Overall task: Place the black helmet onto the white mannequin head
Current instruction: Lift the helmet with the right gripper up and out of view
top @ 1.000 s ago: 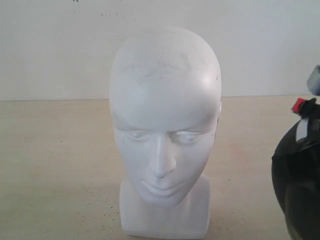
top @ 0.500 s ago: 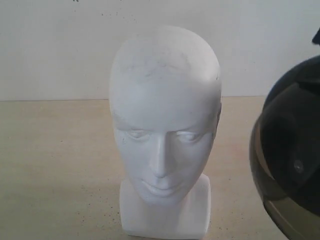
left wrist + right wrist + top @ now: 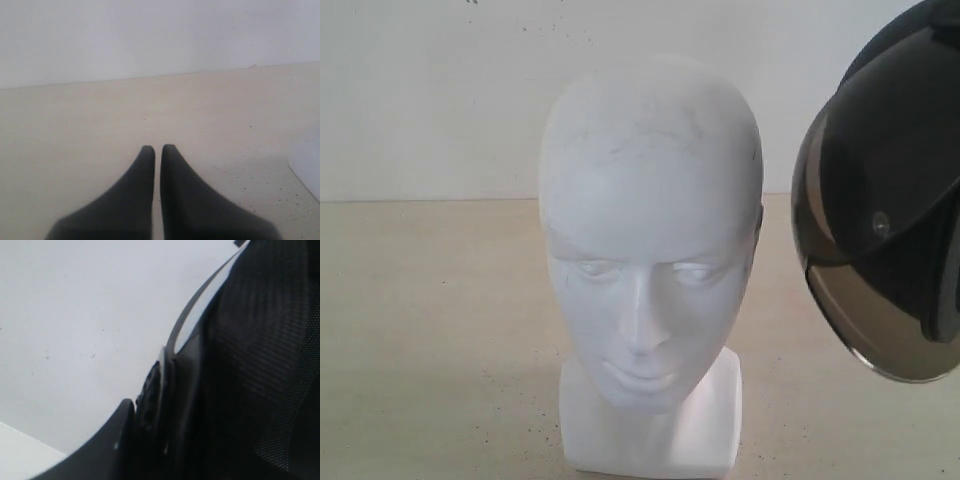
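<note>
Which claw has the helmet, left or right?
The right claw: the black helmet fills its wrist view and hangs off the table at the exterior view's right. The left claw is shut on nothing over the table.

The matte black rounded helmet (image 3: 260, 365) fills the view close up, mesh-padded lining showing, its thin smoky visor rim (image 3: 186, 312) curving against a plain white wall (image 3: 75, 315).

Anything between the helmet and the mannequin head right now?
Nothing. Exterior view: the gap between black helmet and white mannequin head shows only bare wall and table.
</note>
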You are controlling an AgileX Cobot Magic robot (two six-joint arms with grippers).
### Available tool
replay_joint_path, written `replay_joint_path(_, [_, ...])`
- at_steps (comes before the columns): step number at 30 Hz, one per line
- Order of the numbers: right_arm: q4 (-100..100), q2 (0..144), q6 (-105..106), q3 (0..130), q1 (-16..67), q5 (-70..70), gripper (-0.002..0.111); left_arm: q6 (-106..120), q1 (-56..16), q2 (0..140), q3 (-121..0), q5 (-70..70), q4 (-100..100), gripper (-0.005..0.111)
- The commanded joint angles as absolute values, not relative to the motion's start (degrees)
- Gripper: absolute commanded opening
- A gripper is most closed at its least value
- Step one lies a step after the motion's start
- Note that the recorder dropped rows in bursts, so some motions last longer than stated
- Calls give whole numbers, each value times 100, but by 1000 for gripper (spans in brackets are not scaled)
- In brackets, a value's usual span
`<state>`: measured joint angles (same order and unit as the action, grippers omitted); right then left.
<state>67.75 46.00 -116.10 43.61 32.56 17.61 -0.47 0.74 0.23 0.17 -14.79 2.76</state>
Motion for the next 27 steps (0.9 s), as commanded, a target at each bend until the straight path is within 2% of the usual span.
replay_joint_path(1, [7635,4520,-12021,4695,3252,2198,0,-33,77,0,0,-1455,231,4])
replay_joint_path(10, [7940,4520,-12032,5391,3252,2044,0,-33,77,0,0,-1455,231,4])
replay_joint_path(19, [7468,4528,-12032,6123,3252,550,0,-33,77,0,0,-1455,231,4])
replay_joint_path(27, [6671,4528,-11999,6918,3252,-64,0,-33,77,0,0,-1455,231,4])
